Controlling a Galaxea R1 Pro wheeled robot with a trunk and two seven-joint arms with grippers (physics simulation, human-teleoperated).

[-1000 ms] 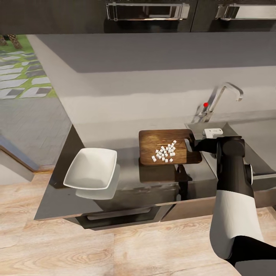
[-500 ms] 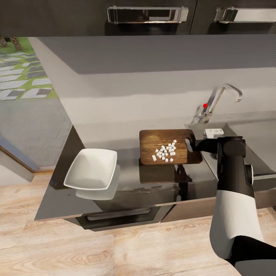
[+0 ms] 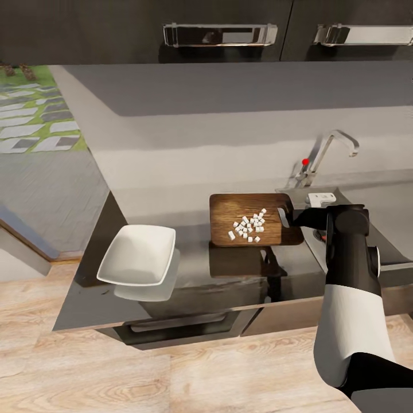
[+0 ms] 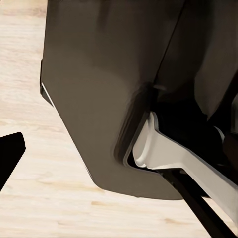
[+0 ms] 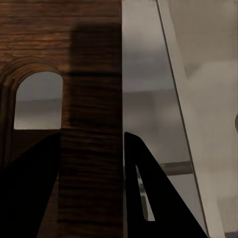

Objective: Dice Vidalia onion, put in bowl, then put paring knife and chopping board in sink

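Gripping the chopping board (image 3: 252, 225) by its right, handle end, the right gripper (image 3: 293, 218) is carrying it just above the countertop (image 3: 189, 261) beside the sink (image 3: 350, 229), diced Vidalia onion (image 3: 249, 225) riding on top; the bowl (image 3: 137, 255) is sitting left. In the right wrist view, both fingers (image 5: 144, 193) are clamping the board's edge strip. The left pincer's state cannot be told.

Grey countertop (image 3: 189, 201); white bowl (image 3: 137, 255); chopping board (image 3: 252, 226)

Dark grained wooden chopping board (image 3: 246, 218), glossy reflective grey countertop (image 3: 189, 269), smooth white bowl (image 3: 137, 255), chrome tap (image 3: 330, 152)
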